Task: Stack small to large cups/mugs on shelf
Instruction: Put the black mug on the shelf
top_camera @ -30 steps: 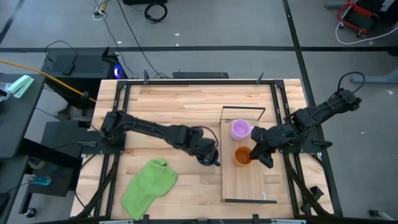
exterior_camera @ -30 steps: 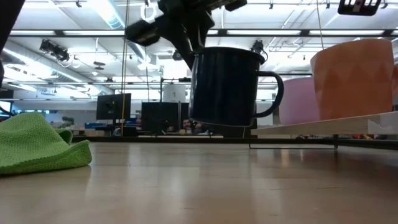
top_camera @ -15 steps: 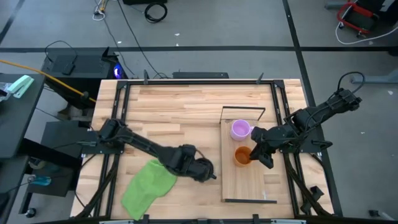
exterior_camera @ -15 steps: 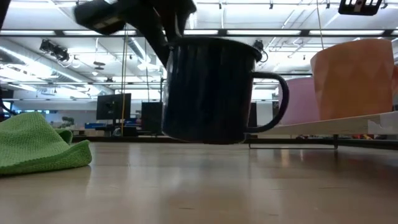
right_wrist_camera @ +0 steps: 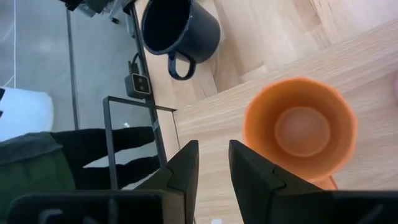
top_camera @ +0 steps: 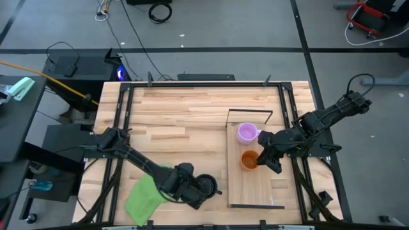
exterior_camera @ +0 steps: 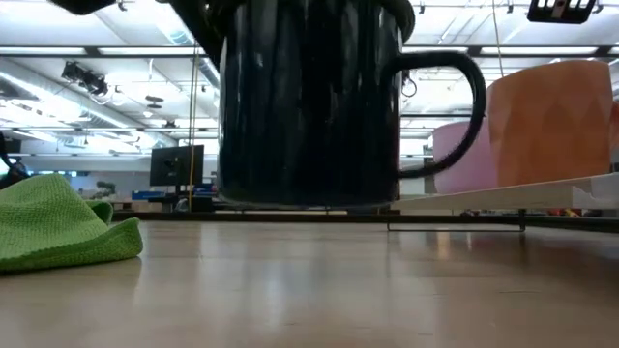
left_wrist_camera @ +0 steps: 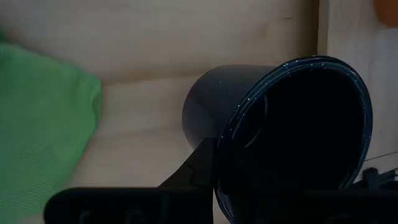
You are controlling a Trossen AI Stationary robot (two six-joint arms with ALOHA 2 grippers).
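My left gripper (top_camera: 203, 187) is shut on the black mug (top_camera: 207, 186), which hangs near the table's near edge, between the green cloth (top_camera: 151, 191) and the shelf (top_camera: 255, 188). The low view shows the black mug (exterior_camera: 309, 106) large and close. A light purple mug (top_camera: 247, 133) and an orange mug (top_camera: 249, 160) stand upright on their bases on the shelf board. My right gripper (top_camera: 270, 160) hovers open just right of the orange mug (right_wrist_camera: 300, 127), touching nothing. My left gripper holds the black mug at its rim (left_wrist_camera: 221, 155), on the side away from the handle (exterior_camera: 455, 106). One finger (left_wrist_camera: 196, 171) lies on the outer wall; the other is lost in the dark inside. It comes slanting down from the table's left. The mug hangs upright, clear of the table.
The shelf has thin black wire frames at its far end (top_camera: 250, 116) and near end (top_camera: 255, 206). The green cloth (exterior_camera: 58, 227) lies crumpled at the near left. Bare wood tabletop (top_camera: 185, 108) stretches across the far half.
My left gripper has carried the black mug toward the table's near edge and slightly left and down, rolling its wrist on the way. The mug has stayed upright and clear of the table, its handle still toward the shelf.
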